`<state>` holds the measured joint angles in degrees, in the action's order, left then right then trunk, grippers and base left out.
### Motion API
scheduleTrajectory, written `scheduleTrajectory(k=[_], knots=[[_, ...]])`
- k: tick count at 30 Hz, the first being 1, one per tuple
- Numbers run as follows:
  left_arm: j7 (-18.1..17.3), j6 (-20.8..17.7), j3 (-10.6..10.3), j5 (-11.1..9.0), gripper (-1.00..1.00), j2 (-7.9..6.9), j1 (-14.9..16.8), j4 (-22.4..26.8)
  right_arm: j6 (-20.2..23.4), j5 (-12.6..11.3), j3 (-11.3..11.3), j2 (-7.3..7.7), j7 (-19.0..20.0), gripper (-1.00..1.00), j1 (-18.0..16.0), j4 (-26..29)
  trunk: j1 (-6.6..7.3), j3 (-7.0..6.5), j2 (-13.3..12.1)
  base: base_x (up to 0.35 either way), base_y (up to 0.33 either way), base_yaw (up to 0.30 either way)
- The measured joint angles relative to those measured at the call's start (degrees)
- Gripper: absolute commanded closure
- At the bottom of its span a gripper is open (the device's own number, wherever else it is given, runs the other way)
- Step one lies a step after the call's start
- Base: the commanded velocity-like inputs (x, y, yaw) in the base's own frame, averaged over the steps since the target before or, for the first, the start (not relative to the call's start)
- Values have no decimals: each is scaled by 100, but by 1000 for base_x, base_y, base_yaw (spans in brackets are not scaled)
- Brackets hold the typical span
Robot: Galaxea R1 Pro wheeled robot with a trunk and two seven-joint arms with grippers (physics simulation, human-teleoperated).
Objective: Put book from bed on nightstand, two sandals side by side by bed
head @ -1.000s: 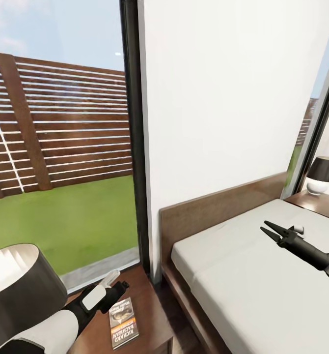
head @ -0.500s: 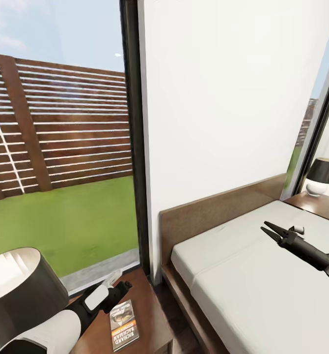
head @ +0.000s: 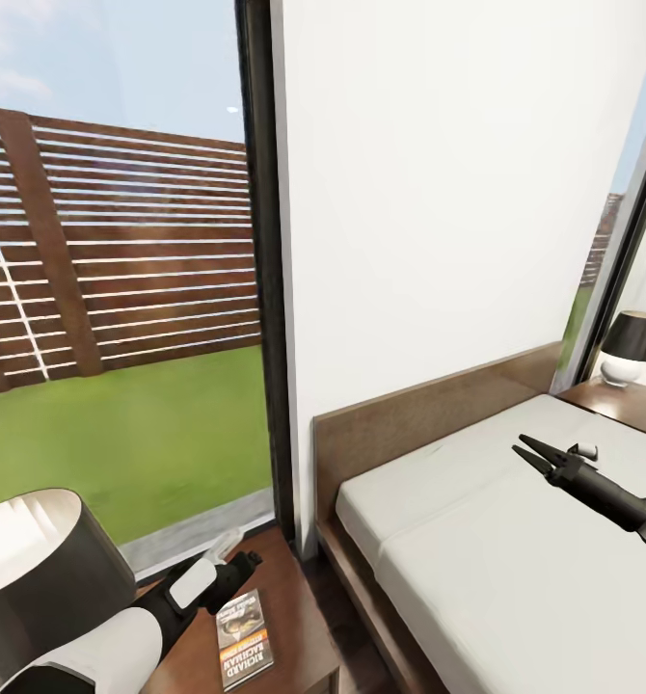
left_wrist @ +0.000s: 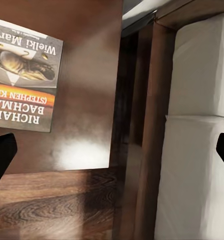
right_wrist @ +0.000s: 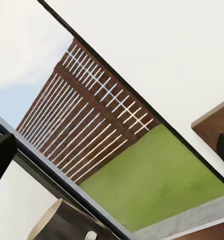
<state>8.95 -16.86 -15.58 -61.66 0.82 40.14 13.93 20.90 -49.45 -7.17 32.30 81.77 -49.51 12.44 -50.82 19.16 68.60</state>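
Observation:
The book [head: 244, 638] lies flat on the near nightstand [head: 294, 598], left of the bed [head: 516, 549]. My left gripper [head: 238, 561] hangs open just above the nightstand, at the book's far end and apart from it. In the left wrist view the book [left_wrist: 21, 75] rests on the glossy nightstand top [left_wrist: 86, 150], and the left gripper [left_wrist: 112, 150] has its fingertips spread wide with nothing between them. My right gripper [head: 522, 447] hovers open over the off-white mattress with nothing in it. The sandals are out of view.
A dark-shaded lamp [head: 43, 569] stands on the near nightstand beside my left arm. A second nightstand [head: 617, 397] with a lamp [head: 634, 342] sits beyond the bed. A narrow gap of floor [left_wrist: 129, 125] separates the nightstand from the bed frame [left_wrist: 152, 125]. A tall window [head: 121, 289] is behind.
The view has shifted slightly. The book stays flat on the nightstand, my left gripper stays open beside it, and the right arm has not moved.

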Motion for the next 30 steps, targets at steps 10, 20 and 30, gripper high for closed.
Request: scheduleTrajectory(k=[10, 20, 30], knots=[[2, 6, -7, 6, -100, 60, -1, 8, -1, -4, 1, -1, -1, -100, -1, -3, 0, 0, 0, -1, 0, 145], [3, 4, -9, 9, -100, 74, -1, 10, -5, -7, 1, -1, -2, -100, -1, -4, -1, 0, 0, -99, 0, 201], [1, 0, -8, 15, -100, 78, -1, 10, -6, -7, -2, -1, 0, -100, -2, -4, -2, 0, 0, -162, -22, 198]])
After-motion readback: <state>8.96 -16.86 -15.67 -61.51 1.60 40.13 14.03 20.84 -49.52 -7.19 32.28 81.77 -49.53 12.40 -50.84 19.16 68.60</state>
